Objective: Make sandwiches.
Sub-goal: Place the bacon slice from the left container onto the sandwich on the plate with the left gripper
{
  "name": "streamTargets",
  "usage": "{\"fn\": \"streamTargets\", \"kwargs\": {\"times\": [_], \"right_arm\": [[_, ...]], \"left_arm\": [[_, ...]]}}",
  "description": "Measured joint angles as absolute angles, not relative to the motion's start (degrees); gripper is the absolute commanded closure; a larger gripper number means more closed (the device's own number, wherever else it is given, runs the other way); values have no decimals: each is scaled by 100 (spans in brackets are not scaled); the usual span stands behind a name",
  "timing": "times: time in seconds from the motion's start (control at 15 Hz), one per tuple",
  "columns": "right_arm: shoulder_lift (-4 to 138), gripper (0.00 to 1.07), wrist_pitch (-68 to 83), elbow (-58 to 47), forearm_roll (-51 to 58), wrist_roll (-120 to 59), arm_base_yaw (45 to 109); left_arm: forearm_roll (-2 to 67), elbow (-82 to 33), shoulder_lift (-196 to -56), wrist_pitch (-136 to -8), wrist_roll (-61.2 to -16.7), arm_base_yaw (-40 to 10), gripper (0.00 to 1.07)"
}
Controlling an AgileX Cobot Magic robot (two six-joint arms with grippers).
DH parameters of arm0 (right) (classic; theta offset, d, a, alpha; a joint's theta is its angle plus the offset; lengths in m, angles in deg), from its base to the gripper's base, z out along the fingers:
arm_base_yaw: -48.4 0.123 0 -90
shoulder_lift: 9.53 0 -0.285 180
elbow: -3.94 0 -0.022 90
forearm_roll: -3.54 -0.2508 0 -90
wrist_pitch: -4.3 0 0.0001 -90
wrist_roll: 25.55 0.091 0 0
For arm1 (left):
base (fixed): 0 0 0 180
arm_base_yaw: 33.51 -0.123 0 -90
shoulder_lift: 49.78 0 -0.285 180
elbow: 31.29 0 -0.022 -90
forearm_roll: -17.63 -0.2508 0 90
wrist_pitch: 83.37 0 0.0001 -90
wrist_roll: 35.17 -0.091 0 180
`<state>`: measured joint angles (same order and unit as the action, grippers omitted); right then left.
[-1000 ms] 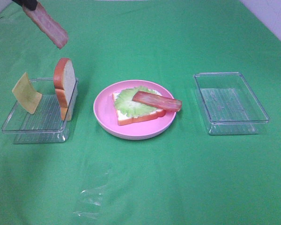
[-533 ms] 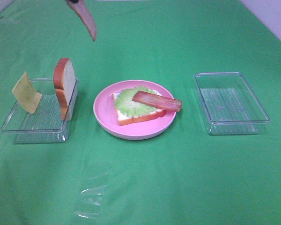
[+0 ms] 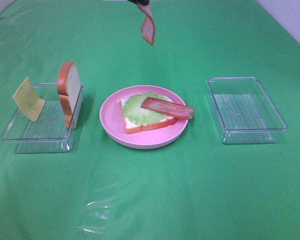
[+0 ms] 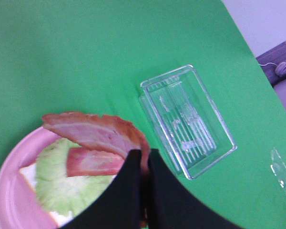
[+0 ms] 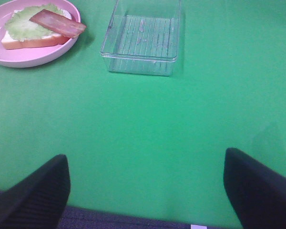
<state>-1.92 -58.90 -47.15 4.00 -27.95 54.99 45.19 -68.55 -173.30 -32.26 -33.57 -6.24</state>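
Note:
A pink plate at the middle holds a bread slice topped with lettuce and one bacon strip. High above the plate's far side hangs a second bacon strip, with my left gripper shut on its upper end. The left wrist view shows this strip pinched in the black jaws of the left gripper, over the plate. In the left tray a second bread slice stands on edge beside a cheese square. My right gripper stands open and empty over bare cloth.
An empty clear tray sits right of the plate, also seen as the tray in the right wrist view. A crumpled clear plastic sheet lies on the green cloth near the front.
My left gripper has carried the hanging bacon strip rightward, from above the left tray to above the plate's far side. Nothing else has moved.

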Motion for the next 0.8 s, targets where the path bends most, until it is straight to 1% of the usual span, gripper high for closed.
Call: {"fn": "streamTargets", "kwargs": {"times": [0.07,0.2,0.33,0.47,0.67,0.8], "right_arm": [[-192,23,-5890,-4715,400,-2795,5499],[-192,23,-5890,-4715,400,-2795,5499],[-192,23,-5890,-4715,400,-2795,5499],[-192,23,-5890,-4715,400,-2795,5499],[-192,23,-5890,-4715,400,-2795,5499],[-192,23,-5890,-4715,400,-2795,5499]], "left_arm": [[4714,-6855,-17508,-3335,-3357,-538,107],[5322,-6855,-17857,-3467,-3414,-429,107],[5980,-6855,-18247,-3461,-3632,-417,107],[6422,-6855,-18768,-3335,-3901,-417,107],[6416,-6855,-19106,-3192,-3936,-429,107],[6112,-6855,-19227,-3100,-3856,-475,107]]}}
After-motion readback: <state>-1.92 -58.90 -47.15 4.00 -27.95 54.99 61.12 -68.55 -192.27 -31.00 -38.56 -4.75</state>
